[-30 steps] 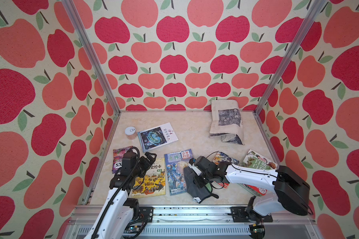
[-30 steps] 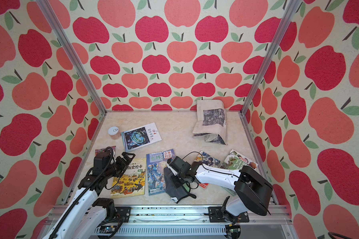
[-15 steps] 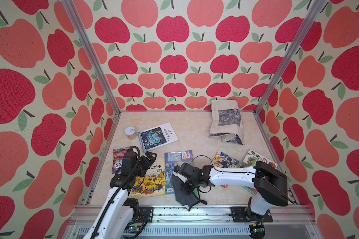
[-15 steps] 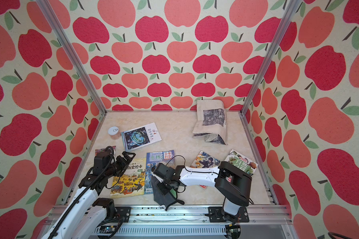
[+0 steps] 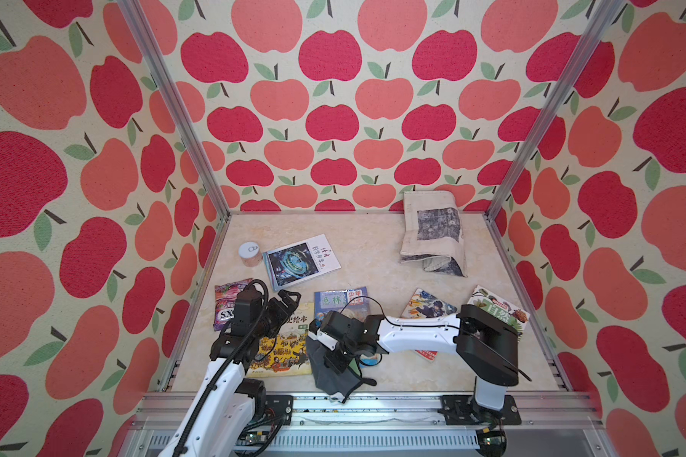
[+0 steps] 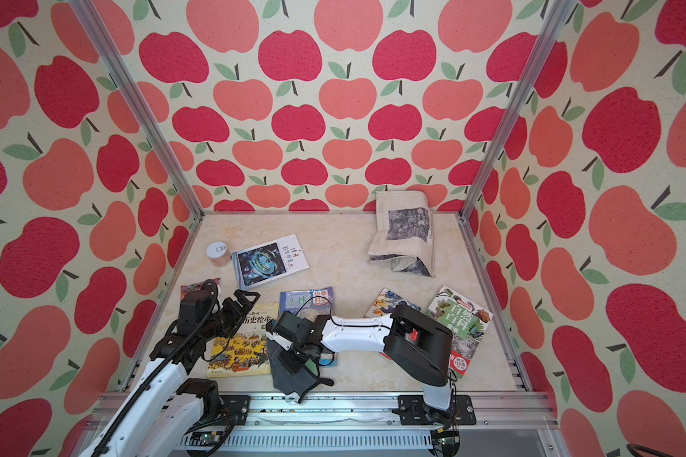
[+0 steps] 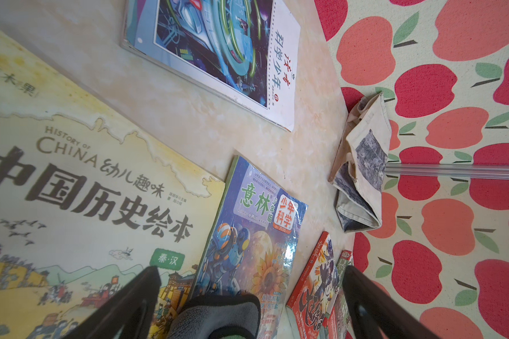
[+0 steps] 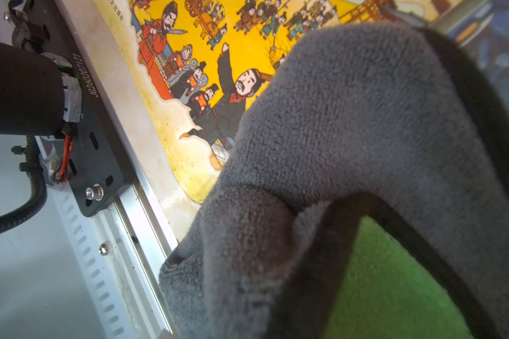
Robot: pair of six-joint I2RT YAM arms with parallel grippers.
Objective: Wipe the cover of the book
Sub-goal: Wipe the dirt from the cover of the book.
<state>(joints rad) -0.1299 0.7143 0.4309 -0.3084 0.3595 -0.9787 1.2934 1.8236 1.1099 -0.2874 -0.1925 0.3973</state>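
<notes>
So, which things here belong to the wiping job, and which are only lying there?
Job: gray cloth, held in the shut right gripper; yellow history book and blue magazine, whose shared edge it covers (target unclear); left gripper, open over the yellow book.
Lying about: white-covered book, jar, snack packet, red comic, nature book, printed bag.

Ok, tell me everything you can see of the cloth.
The cloth is grey, fluffy terry with a black hem and a green reverse face. It is bunched and folded, pinched in the shut right tool. It drapes over the near end of the blue magazine and the adjoining corner of the yellow book. Its lowest fold reaches the front rail.
</notes>
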